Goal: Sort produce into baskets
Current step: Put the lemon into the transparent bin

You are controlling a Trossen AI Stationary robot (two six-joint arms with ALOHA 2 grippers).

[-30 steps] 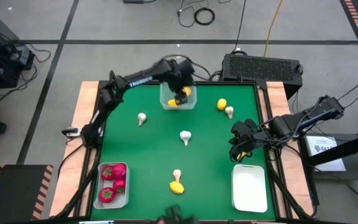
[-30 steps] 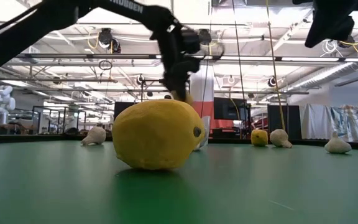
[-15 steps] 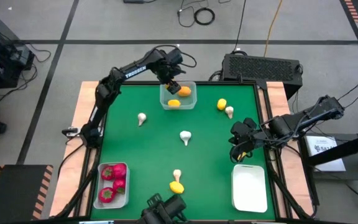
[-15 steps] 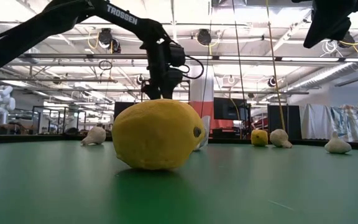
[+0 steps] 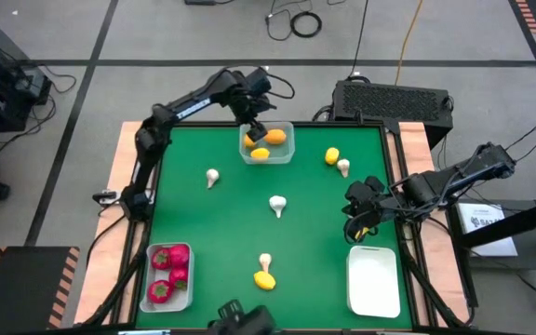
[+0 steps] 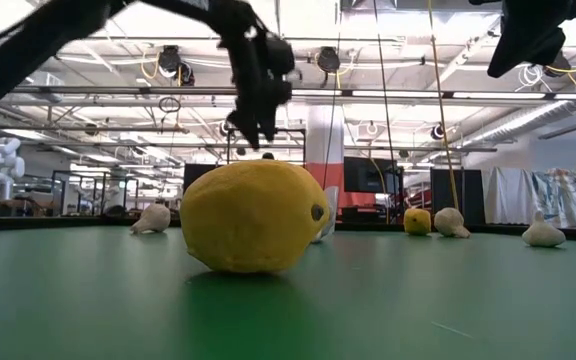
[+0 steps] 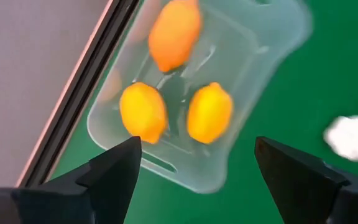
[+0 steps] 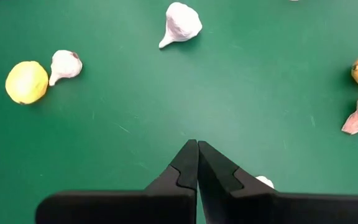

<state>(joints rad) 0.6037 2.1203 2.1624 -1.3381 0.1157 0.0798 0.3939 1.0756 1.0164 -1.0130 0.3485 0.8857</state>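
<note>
My left gripper (image 5: 254,128) is open and empty, above the far-left corner of the far basket (image 5: 288,154). In the left wrist view its fingers stand wide apart (image 7: 194,155) over that basket (image 7: 272,37), which holds three lemons (image 7: 209,112). My right gripper (image 5: 361,223) is shut and empty, above the table near its right edge, just beyond the near-right basket (image 5: 373,279). Its fingers meet in the right wrist view (image 8: 197,146). The near-left basket (image 5: 153,270) holds red pieces (image 5: 168,276). Loose lemons (image 5: 264,279) (image 5: 331,156) and garlic bulbs lie on the green mat.
Garlic bulbs lie by the loose lemons (image 5: 265,262) (image 5: 343,167). A whitish piece (image 8: 264,181) shows partly beside my right fingers. The near lemon (image 6: 253,215) fills the low view. The mat's middle has free room between the pieces.
My left gripper has drawn back from over the middle of the far basket toward its far-left corner and has gone up. The lemon that showed at its fingers now lies in the basket. My right arm has kept still.
</note>
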